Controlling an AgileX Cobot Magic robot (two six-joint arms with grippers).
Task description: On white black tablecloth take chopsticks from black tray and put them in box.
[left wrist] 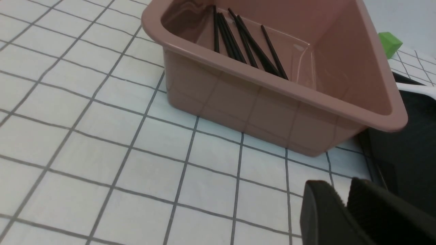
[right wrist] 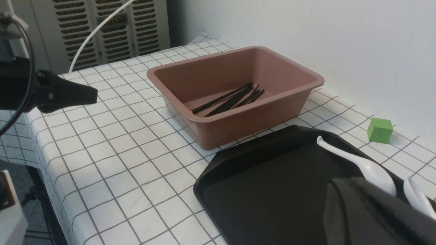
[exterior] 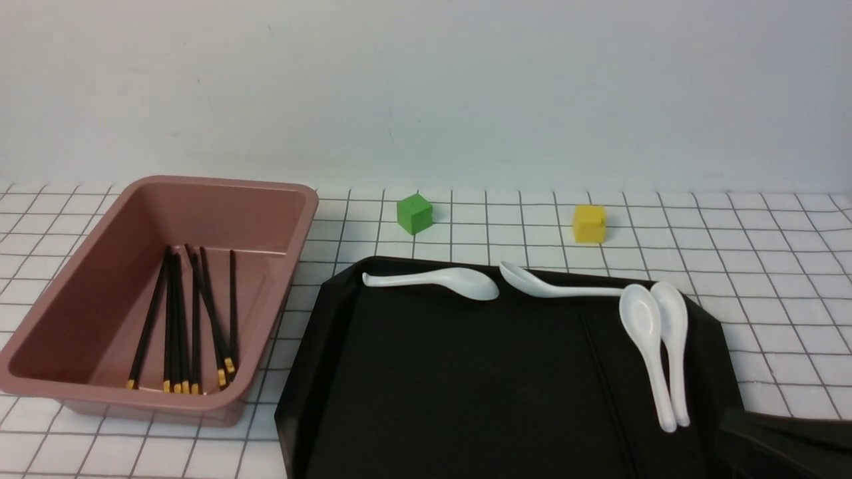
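Observation:
The pink box (exterior: pixel 219 183) stands at the left on the checked tablecloth (exterior: pixel 765 266), with several black chopsticks (exterior: pixel 180 319) lying along its floor, gold ends toward me. The black tray (exterior: pixel 466 372) lies to its right; two faint thin lines cross its floor, and I cannot tell whether they are chopsticks. My left gripper (left wrist: pixel 342 190) hovers over the cloth near the box's front corner (left wrist: pixel 272 112), fingertips slightly apart and holding nothing. It does not show in the front view. My right gripper (right wrist: pixel 340 185) is shut over the tray's near right part, with nothing seen in it.
Several white spoons (exterior: pixel 432 281) lie along the tray's far rim and right side. A green cube (exterior: pixel 415 213) and a yellow cube (exterior: pixel 590 223) sit on the cloth behind the tray. The wall is close behind. The table's edge (right wrist: pixel 37 149) drops off beyond the box.

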